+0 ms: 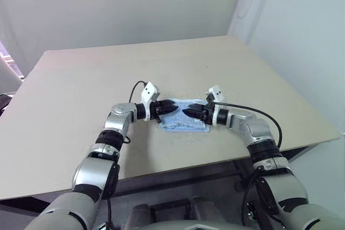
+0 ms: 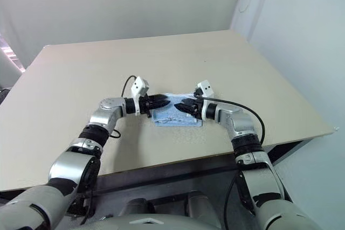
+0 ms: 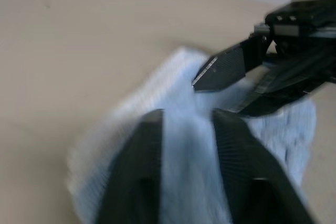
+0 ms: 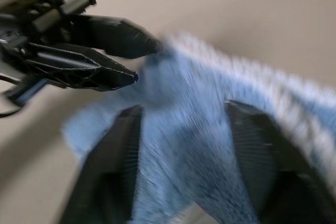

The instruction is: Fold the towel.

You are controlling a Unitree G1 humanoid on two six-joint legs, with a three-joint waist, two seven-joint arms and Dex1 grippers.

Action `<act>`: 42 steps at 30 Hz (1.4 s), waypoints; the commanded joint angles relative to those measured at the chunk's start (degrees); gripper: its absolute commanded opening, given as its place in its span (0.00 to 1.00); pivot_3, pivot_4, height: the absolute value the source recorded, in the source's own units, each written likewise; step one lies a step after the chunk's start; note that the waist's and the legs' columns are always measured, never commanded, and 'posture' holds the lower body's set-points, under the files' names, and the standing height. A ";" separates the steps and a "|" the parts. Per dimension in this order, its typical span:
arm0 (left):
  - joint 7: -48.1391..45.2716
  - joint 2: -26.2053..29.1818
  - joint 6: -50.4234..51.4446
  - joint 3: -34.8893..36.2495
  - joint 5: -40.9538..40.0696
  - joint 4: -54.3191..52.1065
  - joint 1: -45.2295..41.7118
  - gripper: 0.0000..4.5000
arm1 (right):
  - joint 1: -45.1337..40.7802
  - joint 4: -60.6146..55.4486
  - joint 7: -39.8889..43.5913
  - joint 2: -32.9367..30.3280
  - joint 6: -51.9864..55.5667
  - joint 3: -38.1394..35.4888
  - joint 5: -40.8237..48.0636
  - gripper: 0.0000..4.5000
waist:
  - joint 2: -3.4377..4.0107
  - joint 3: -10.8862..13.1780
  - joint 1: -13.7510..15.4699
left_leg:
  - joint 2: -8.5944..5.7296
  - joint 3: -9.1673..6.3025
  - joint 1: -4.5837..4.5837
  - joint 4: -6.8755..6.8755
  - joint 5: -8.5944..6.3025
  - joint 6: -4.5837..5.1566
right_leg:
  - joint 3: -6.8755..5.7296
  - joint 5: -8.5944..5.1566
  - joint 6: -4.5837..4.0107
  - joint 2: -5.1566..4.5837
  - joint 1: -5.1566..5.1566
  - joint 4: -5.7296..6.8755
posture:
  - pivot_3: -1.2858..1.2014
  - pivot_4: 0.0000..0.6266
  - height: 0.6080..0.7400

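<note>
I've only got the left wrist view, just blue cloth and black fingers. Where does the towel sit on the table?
Observer: The towel lies as a small rectangle on the table, near its front edge.
Operator: How do the arms come in?
Observer: From opposite ends. The left gripper and right gripper point at each other over the towel, tips close but apart.
Operator: Right jaws pinching anything?
Observer: In the right wrist view, the right fingers stand wide apart, with blue cloth showing between them.
</note>
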 commanded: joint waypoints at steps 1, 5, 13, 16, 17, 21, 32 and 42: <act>-1.10 3.84 6.00 0.77 -1.82 -10.26 2.55 0.68 | -3.30 -5.01 0.66 -3.68 11.76 -4.55 6.39 0.91 | 0.01 0.01 -0.04 | 0.00 0.01 0.01 -0.01 0.00 0.00 | 0.00 0.00 0.00 0.00 0.00 0.01 | 0.52 0.00 0.92; -3.44 9.08 12.55 -1.33 -2.60 -22.90 9.52 0.84 | -7.70 -0.14 -0.30 -7.47 27.62 -11.60 13.62 1.00 | 0.05 0.03 -0.09 | 0.04 0.01 0.04 -0.08 0.00 0.00 | -0.01 -0.01 -0.03 0.01 -0.04 0.02 | 0.52 0.00 0.92; -2.74 14.02 20.63 -0.95 -5.14 -37.81 19.63 0.84 | -13.33 16.98 -4.49 -10.51 40.20 -17.07 13.97 1.00 | 0.05 0.03 0.11 | 0.06 0.06 0.01 -0.07 0.00 0.00 | -0.01 -0.03 -0.04 -0.02 -0.05 -0.06 | 0.52 0.00 0.92; -2.34 14.85 19.92 -0.45 -5.65 -41.14 21.60 0.84 | -13.40 19.92 -3.82 -10.10 39.33 -14.40 12.05 1.00 | 0.07 0.04 -0.08 | 0.06 0.10 0.01 -0.08 0.00 0.00 | 0.01 -0.03 -0.03 -0.01 -0.07 -0.06 | 0.52 0.00 0.92; -2.24 15.15 19.21 -0.49 -5.52 -41.99 22.12 0.84 | -13.39 20.86 -3.41 -10.14 38.86 -13.55 11.38 1.00 | 0.08 0.05 -0.16 | 0.06 0.10 0.00 -0.09 0.00 0.00 | 0.01 -0.03 -0.03 0.00 -0.08 -0.05 | 0.52 0.00 0.92; -1.63 16.42 18.78 -0.73 -5.44 -44.13 23.58 0.84 | -13.49 23.87 -0.66 -10.60 37.73 -9.58 8.96 1.00 | 0.09 0.06 -0.13 | 0.07 0.09 0.02 -0.12 0.00 0.00 | 0.01 -0.04 -0.03 0.04 -0.10 -0.03 | 0.52 0.00 0.92; -0.10 17.09 18.11 -2.53 -5.46 -46.42 25.80 0.84 | -15.65 30.50 4.02 -4.87 33.73 -6.90 6.34 1.00 | 0.06 0.03 -1.67 | 0.11 0.07 0.06 -0.09 0.00 0.00 | 0.00 -0.03 -0.03 0.08 -0.07 0.01 | 0.52 0.00 0.92; 0.65 17.26 17.53 -3.17 -5.38 -45.86 25.29 0.84 | -19.00 36.70 3.96 -1.08 30.61 -8.62 4.70 1.00 | 0.06 0.03 -3.20 | 0.11 0.07 0.07 -0.09 0.00 0.00 | 0.02 -0.02 -0.02 0.08 -0.07 0.02 | 0.52 0.00 0.92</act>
